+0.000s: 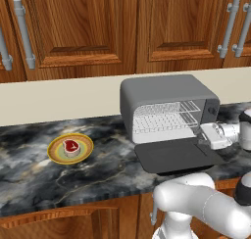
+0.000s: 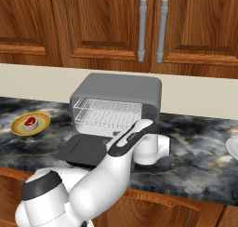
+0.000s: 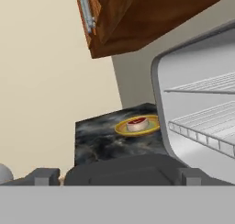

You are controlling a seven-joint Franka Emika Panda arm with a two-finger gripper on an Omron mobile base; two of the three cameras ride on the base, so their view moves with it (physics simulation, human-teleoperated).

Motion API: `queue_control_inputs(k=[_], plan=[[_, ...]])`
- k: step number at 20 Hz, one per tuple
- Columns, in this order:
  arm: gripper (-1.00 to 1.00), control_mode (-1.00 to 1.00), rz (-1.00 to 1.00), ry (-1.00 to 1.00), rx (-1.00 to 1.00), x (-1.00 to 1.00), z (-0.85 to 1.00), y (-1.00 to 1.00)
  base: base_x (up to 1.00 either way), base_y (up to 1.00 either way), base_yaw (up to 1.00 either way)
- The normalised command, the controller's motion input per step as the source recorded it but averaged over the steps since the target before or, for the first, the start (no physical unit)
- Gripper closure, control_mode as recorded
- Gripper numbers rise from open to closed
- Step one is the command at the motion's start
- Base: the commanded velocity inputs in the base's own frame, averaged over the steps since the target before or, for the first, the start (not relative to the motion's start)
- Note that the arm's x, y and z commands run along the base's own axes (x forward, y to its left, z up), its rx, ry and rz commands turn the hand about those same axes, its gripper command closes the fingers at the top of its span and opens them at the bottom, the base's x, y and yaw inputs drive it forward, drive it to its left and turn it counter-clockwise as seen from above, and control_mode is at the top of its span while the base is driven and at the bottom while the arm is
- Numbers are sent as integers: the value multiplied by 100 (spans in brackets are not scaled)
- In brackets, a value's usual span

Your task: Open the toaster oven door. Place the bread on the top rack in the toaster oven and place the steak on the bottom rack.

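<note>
The flat dark door [image 1: 176, 156] lies folded down on the marbled counter [image 1: 59, 177], baring silver wire racks [image 1: 164, 116]. The gripper [image 3: 114, 176] hovers above it, jaws wide, empty. The red steak [image 1: 71, 147] sits on a round plate [image 1: 55, 154], well left.

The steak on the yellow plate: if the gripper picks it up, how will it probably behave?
The steak looks like a small thick slab, so it probably stays fairly stiff and will not roll. It lies loose on the shallow plate, so a sideways push may slide it, or move the plate.
</note>
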Motion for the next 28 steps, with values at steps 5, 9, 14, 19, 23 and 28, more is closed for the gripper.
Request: queue_control_inputs(k=[5, 9, 14, 19, 23, 28], plan=[[-100, -100, -10, -19, 0, 29, -17, 2, 0, 0, 0], [-100, -100, -21, -5, 0, 38, -5, 1, 0, 0, 0], [-100, -100, -23, -1, 0, 35, -5, 3, 0, 0, 0], [-100, -100, -10, -12, -1, 18, -19, 12, 0, 0, 0], [-100, -100, -3, -16, -4, 24, -11, 17, 0, 0, 0], [-100, -100, -3, -3, -6, 34, -1, 1, 0, 0, 0]])
